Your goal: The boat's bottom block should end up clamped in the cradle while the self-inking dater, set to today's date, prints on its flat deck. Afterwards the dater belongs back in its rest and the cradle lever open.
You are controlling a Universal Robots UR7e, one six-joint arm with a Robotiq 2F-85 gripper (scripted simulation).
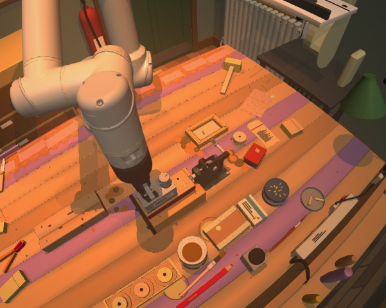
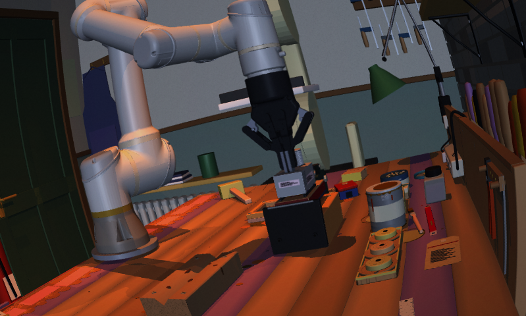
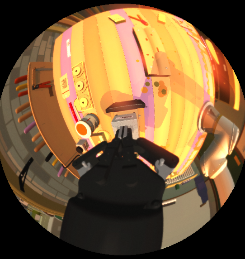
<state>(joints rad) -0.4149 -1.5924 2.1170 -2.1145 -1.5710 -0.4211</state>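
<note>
In the middle of the bench the cradle [image 1: 173,207] [image 2: 297,227] holds a wooden block with a light wood deck and dark red sides, and the grey self-inking dater [image 1: 158,195] [image 2: 295,182] [image 3: 125,123] stands on that deck. The dater's round knob [image 1: 164,178] sticks up on the side toward the dark clamp lever [image 1: 210,167], which stands just beyond the cradle's far end. A framed tray [image 1: 206,129] lies behind the lever. My gripper [image 1: 149,193] [image 2: 285,164] [image 3: 123,131] is straight above the dater, its fingertips down on the dater's top, closed and holding it.
The cradle's dark end plate [image 1: 143,215] juts out toward the near side. A paint tin [image 1: 192,252] [image 2: 387,203] and a tray of tape rolls [image 1: 143,288] stand in front. A drilled wooden block [image 1: 70,220] lies to the left, a red box [image 1: 255,154] to the right.
</note>
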